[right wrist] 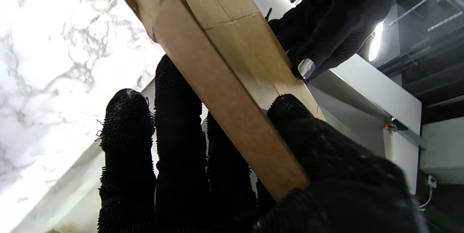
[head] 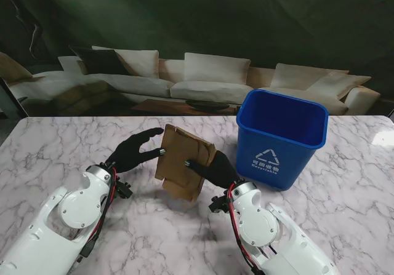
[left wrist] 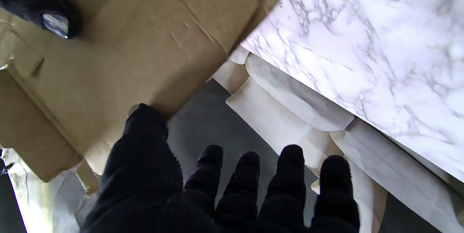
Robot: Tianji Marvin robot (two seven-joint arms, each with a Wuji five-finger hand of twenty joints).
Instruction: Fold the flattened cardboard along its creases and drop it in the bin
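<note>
Right arm: white shell with red cabling, rising from the near right corner of the stand view and ending at the right hand (head: 217, 170).
Left arm: white as well, rising from the near left corner toward the left hand (head: 132, 154).
Right hand: black-gloved and closed on the cardboard (head: 183, 162) — in its wrist view the thumb presses one face of the board while the other fingers (right wrist: 127, 124) lie against the opposite face, so the sheet is pinched between them.
Left hand: fingers apart and extended, gripping nothing; the thumb tip touches the left edge of the cardboard, and in the left wrist view the four remaining fingers (left wrist: 290, 175) stand clear of it.
Cardboard: brown, creased, partly folded, held up off the table and tilted, between the two hands and just left of the bin (head: 281, 136); creases and flap edges show plainly in the left wrist view (left wrist: 137, 44).
Bin: blue, open-topped, with a white recycling mark on its front, standing upright on the table (head: 345, 183) to the right of the cardboard — near it, not touching.
Table: white marble pattern with grey veins.
Background: a pale sofa (head: 203, 78) with cushions beyond the far edge of the table.
</note>
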